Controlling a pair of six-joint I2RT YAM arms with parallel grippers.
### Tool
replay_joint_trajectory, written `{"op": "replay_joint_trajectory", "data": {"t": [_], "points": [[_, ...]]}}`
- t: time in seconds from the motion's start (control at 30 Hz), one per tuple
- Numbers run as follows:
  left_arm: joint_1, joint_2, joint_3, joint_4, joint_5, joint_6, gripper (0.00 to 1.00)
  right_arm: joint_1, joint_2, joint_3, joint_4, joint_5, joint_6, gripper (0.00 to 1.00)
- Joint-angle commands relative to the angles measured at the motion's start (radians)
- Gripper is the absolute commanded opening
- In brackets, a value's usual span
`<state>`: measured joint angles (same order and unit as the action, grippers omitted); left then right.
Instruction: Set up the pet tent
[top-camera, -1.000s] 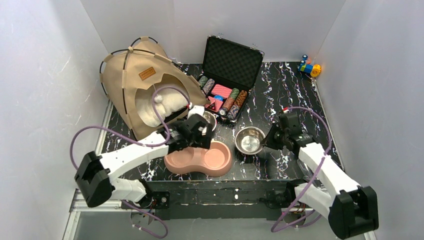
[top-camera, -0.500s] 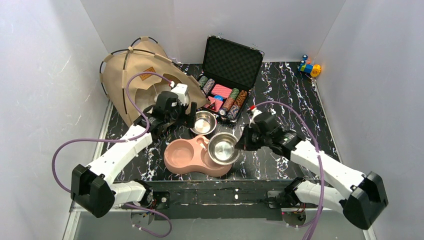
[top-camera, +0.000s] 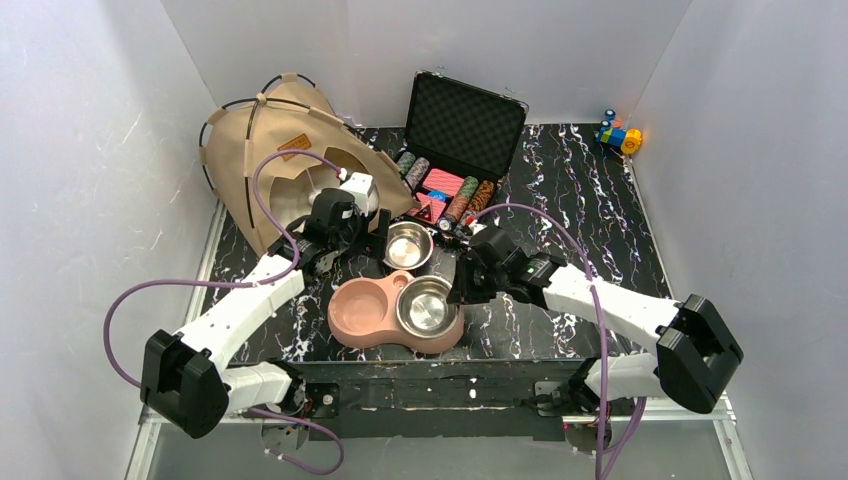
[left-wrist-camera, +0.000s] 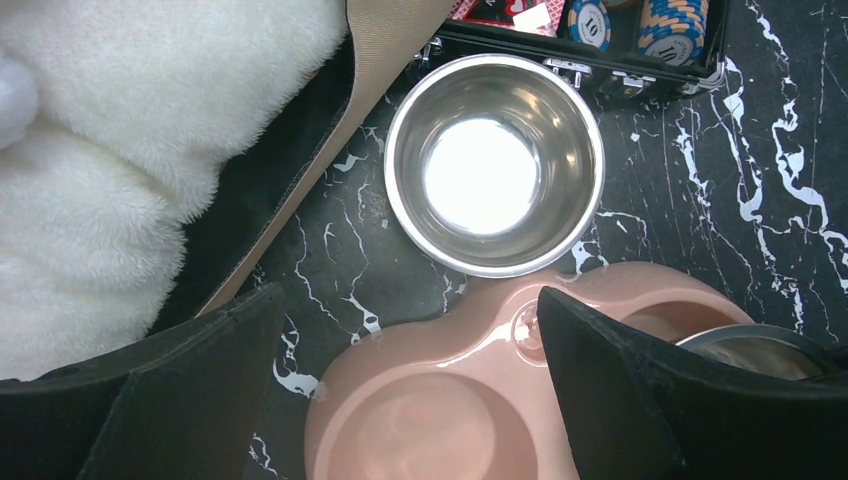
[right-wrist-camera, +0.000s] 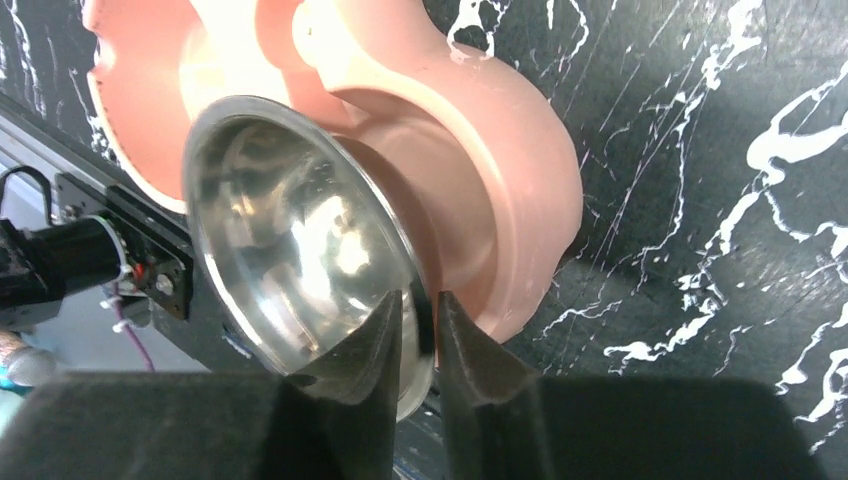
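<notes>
Showing only wrist-side: right gripper (right-wrist-camera: 418, 330) straddles steel bowl (right-wrist-camera: 290, 250) rim.

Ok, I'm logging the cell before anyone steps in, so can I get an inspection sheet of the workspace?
Surface: black marbled table top, white veining.
Job's things: pet tent standing at back left, white cushion inside.
Clutter: open chip case; loose steel bowl; pink feeder with second steel bowl tilted over its right well; toy in far right corner.
End effectors: left end effector open, empty, above the loose steel bowl and pink feeder; right end effector has its fingers either side of the second steel bowl's rim, grip unclear.
Cables: left purple cable arches in front of the pet tent; right purple cable loops over its arm.
Surroundings: white walls, nothing else seen.
</notes>
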<state>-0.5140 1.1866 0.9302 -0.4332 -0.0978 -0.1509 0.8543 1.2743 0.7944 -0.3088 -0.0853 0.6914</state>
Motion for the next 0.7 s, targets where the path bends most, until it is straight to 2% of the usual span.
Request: {"op": "replay_joint_trajectory", "data": {"t": [0.0, 0.1, 0.27, 0.43, 0.67], "points": [[0.005, -0.016, 0.020, 0.011, -0.025, 0.014, 0.98, 0.016, 0.008, 0.070, 0.031, 0.060, -0.002, 0.39], [0.005, -0.025, 0.015, 0.014, -0.032, 0.015, 0.98, 0.017, -0.012, 0.075, -0.013, 0.097, -0.016, 0.58], [0.005, -0.028, 0.016, 0.013, -0.036, 0.016, 0.98, 0.013, -0.039, 0.118, -0.083, 0.185, -0.046, 0.67], [0.005, -0.038, 0.015, 0.014, -0.060, 0.014, 0.98, -0.043, 0.042, 0.225, -0.099, 0.196, -0.087, 0.67], [0.005, -0.041, 0.012, 0.013, -0.106, 0.023, 0.98, -0.117, 0.288, 0.383, -0.057, 0.111, -0.065, 0.65]]}}
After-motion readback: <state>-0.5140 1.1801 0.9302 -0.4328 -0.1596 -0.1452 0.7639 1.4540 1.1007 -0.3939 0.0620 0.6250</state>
